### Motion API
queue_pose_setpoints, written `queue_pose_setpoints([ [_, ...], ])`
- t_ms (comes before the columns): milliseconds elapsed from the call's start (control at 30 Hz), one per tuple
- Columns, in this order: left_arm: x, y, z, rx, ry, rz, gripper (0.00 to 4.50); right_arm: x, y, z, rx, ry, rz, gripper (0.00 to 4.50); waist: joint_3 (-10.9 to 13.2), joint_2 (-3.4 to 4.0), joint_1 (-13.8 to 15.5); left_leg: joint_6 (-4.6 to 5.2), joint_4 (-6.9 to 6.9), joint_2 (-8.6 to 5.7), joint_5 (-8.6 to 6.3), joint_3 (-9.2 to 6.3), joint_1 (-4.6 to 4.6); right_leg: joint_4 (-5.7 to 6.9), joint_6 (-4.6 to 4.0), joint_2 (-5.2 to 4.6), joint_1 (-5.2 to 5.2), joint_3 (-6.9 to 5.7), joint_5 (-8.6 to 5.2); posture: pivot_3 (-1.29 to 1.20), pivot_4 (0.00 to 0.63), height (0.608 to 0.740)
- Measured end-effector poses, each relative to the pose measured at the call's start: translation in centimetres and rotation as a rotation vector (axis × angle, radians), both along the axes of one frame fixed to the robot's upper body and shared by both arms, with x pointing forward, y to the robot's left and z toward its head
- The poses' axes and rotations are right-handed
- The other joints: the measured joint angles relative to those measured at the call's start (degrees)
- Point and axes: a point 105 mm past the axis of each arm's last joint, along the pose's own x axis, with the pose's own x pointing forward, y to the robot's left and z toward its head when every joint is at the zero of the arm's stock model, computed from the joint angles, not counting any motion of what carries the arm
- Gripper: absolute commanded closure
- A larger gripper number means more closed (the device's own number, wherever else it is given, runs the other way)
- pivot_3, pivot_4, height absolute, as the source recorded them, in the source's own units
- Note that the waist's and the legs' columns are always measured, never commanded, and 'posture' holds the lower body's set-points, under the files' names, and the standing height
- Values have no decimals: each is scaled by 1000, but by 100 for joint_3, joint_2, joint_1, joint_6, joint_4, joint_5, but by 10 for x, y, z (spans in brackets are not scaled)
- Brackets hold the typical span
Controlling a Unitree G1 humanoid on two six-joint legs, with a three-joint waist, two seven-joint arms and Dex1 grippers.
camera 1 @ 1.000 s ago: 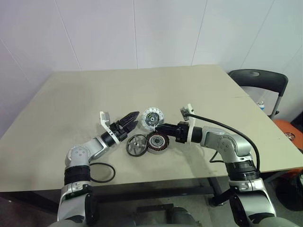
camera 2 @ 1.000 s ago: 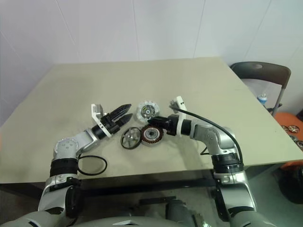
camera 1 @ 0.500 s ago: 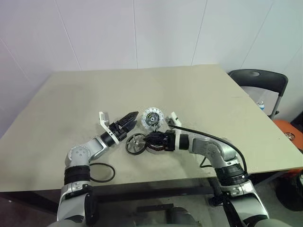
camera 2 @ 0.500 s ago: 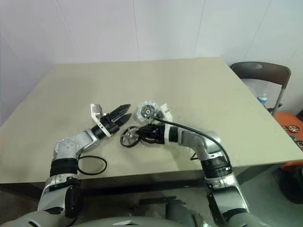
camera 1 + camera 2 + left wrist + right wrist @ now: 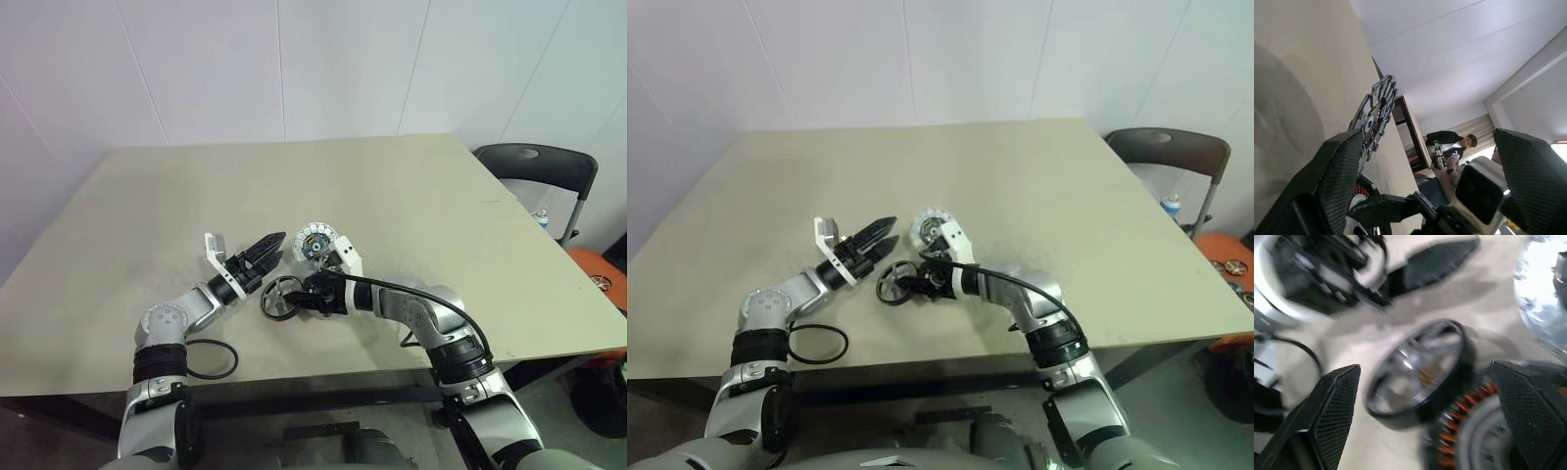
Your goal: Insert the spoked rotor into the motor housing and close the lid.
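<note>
Black textured fingertips (image 5: 1334, 416) of the right gripper (image 5: 307, 296) stand wide apart, holding nothing; between them, in the right wrist view, lies the spoked rotor (image 5: 1418, 373), one thin wheel with a black rim and shiny silvery spokes, tilted up off the table. Just beside it sits the motor housing (image 5: 1476, 438), a single round cup with a ring of coppery-orange windings, partly hidden under the right gripper in the head views. One lid (image 5: 315, 242) stands raised behind the housing: a silver-white disc with radial segments around a dark centre, its toothed edge clear in the left wrist view.

From the head, the rotor (image 5: 280, 298) rests on the table at the right gripper's tips, on the left side of the housing. The left gripper (image 5: 269, 246) hovers just above and to the left of the rotor, its two black fingers parted and empty, pointing toward the lid.

One beige table (image 5: 147, 215) with a matte, flat top carries all three parts. One black cable loop (image 5: 209, 357) lies near the table's front edge by the left arm. One dark chair (image 5: 539, 171) stands past the table's right corner. People (image 5: 1447, 149) sit far off in the left wrist view.
</note>
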Motion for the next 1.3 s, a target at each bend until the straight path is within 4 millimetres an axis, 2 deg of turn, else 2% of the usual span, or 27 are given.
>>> queue_pose_setpoints([
  [333, 0, -1, 0, -3, 1, -2, 0, -11, 9, -3, -103, -84, 111, 18, -1, -1, -4, 0, 1, 0, 0, 0, 4, 3, 0, 0, 2, 0, 0, 0, 0, 740],
  [1000, 1, 0, -2, 19, 8, 11, 0, -10, 15, 1, -82, -118, 95, 18, 0, -1, -11, -1, 0, 1, 0, 0, 3, 2, 0, 2, 1, 0, 0, 0, 0, 740],
  [1133, -1, 7, 7, 139, -87, 8, 0, -10, 14, -2, -102, -131, 98, 923, 0, 0, -20, -1, 0, 1, 0, 1, 1, 3, -1, 2, -1, 0, 0, 0, 0, 740],
  [1200, -3, 11, 16, 194, -153, -3, 0, -10, 13, -2, -110, -136, 96, 923, 0, 0, -13, -1, 0, 1, 0, 1, 2, 3, -1, 2, 0, 0, 0, 0, 0, 740],
  [1300, -3, 17, 25, 238, -212, 1, 0, -9, 13, -3, -113, -142, 93, 1528, 1, 1, -11, -1, 0, 1, 0, 1, 3, 3, -1, 2, 0, 0, 0, 0, 0, 740],
])
